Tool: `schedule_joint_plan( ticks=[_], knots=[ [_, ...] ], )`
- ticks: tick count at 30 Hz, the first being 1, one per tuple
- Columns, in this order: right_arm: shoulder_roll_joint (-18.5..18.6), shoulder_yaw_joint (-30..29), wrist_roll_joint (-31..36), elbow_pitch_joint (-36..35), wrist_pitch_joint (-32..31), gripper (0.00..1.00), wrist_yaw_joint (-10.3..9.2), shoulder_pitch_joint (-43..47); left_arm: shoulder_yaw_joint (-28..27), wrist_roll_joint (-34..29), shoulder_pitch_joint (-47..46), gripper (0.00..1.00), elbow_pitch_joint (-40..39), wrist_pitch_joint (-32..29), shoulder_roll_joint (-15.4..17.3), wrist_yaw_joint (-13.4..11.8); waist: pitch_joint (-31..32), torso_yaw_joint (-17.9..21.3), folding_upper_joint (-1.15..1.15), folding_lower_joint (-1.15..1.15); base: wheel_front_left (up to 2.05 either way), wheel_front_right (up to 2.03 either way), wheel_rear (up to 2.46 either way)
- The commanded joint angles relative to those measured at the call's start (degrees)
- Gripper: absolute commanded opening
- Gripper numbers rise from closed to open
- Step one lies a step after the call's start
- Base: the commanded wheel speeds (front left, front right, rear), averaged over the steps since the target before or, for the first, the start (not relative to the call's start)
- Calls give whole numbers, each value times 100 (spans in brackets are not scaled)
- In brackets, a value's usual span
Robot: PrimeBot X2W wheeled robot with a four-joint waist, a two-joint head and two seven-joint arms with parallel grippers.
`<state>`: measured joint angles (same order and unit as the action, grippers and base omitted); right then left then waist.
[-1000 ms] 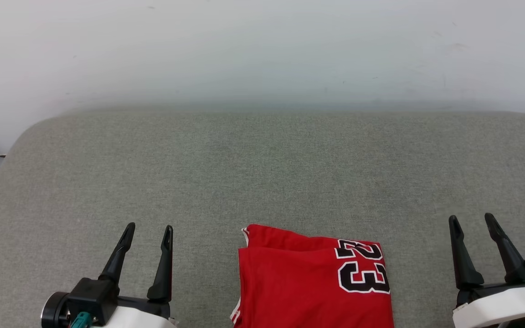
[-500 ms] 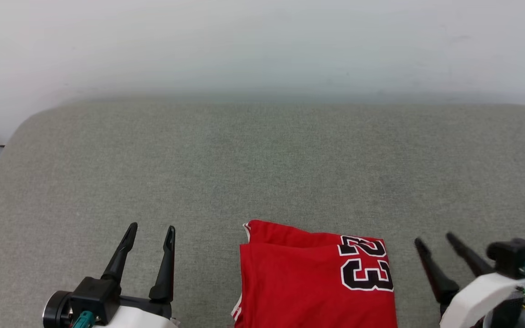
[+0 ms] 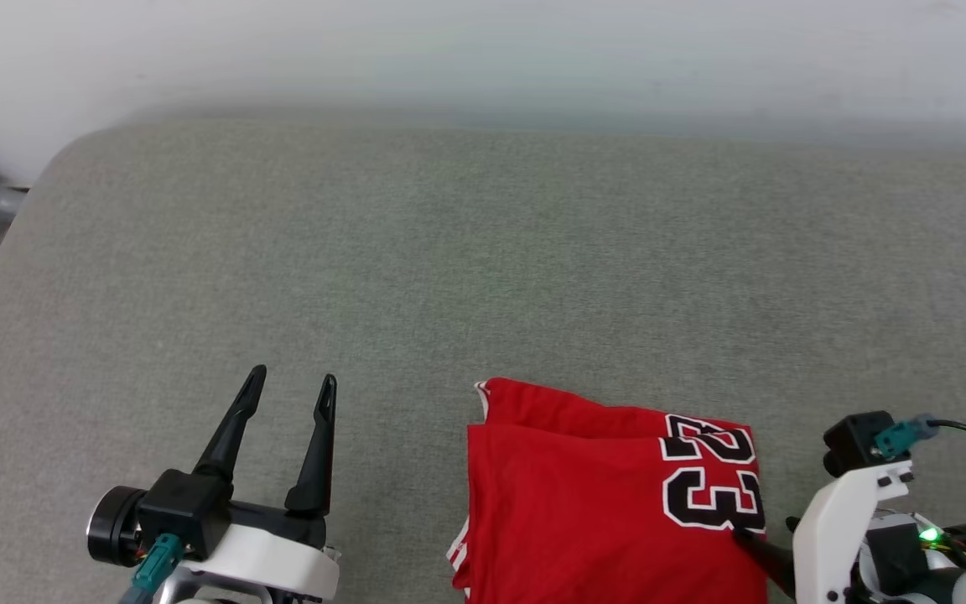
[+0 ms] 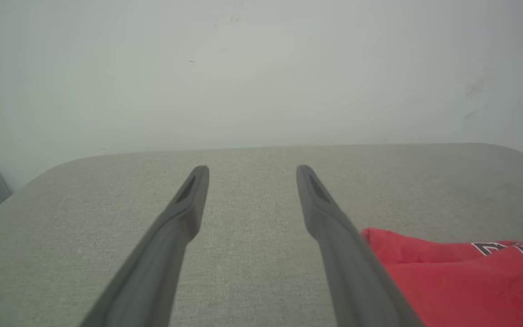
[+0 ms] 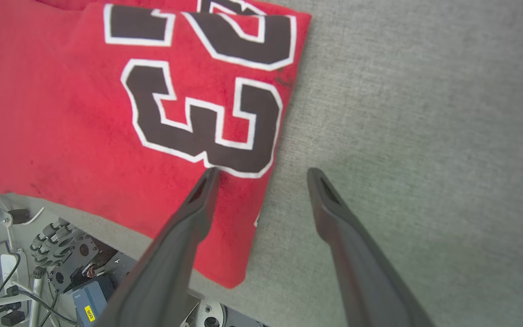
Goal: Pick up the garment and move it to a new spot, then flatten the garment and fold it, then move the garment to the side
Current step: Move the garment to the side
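Garment lies folded into a compact red packet at the near edge of the grey surface, between my two arms but much closer to the right one. The "23" faces up along its right-hand side. In the head view its long axis seems to run from left to right, though the near side is cut off.

The right gripper has its jaws wide and sits right at the packet's right edge. In the right wrist view one finger is over the lower edge of the "3" and the other is over bare grey fabric, so the edge lies between them. I cannot tell whether either tip touches the cloth.

The left gripper is also spread wide, holds nothing, and stands well apart from the packet's left edge, fingers pointing away from me. In the left wrist view the garment shows just past its right finger.

Folding looks done, so I judge the sideways move is what remains. The right arm is placed for it, open across that right edge.
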<state>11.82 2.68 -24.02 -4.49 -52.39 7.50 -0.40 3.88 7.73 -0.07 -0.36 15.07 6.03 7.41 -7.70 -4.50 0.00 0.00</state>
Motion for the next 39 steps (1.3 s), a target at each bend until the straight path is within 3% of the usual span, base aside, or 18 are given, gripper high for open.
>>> schedule_joint_plan(
  ticks=[1, 14, 15, 16, 17, 18, 28, 36, 39],
  knots=[
    [-134, -11, 38, 49, -165, 100, -3, -114, 16, -20, -108, 100, 12, 12, 18, 11, -123, -143, 0, 0, 0, 0, 0],
    [-400, 218, 419, 774, -428, 100, -3, -267, 56, -47, -287, 100, 95, 12, -22, 11, -427, -428, 0, 0, 0, 0, 0],
    [-420, 259, 421, 840, -402, 86, -3, -270, 64, -52, -293, 100, 102, 12, -20, 11, -434, -433, 0, 0, 0, 0, 0],
    [-431, 292, 430, 896, -379, 38, -2, -285, 70, -56, -306, 100, 111, 12, -18, 10, -437, -435, 0, 0, 0, 0, 0],
    [-432, 325, 447, 937, -331, 5, -2, -297, 73, -62, -320, 100, 116, 12, -17, 10, -431, -432, 0, 0, 0, 0, 0],
    [-413, 368, 459, 969, -293, 0, -2, -303, 75, -71, -328, 100, 124, 12, -14, 11, -418, -424, 0, 0, 0, 0, 0],
    [329, 781, 721, 584, 151, 0, -7, -625, 114, -56, -172, 100, 127, 12, -15, 11, -142, -82, 0, 0, 0, 0, 0],
    [1627, 1426, 747, -11, 86, 0, -7, -937, 544, -2, -235, 100, 159, 12, 54, 5, -122, 460, 0, 0, 0, 0, 0],
    [1946, 1499, 717, -104, 47, 0, -7, -1004, 616, 1, -277, 100, 149, 12, 56, 5, -165, 615, 0, 0, 0, 0, 0]
  ],
)
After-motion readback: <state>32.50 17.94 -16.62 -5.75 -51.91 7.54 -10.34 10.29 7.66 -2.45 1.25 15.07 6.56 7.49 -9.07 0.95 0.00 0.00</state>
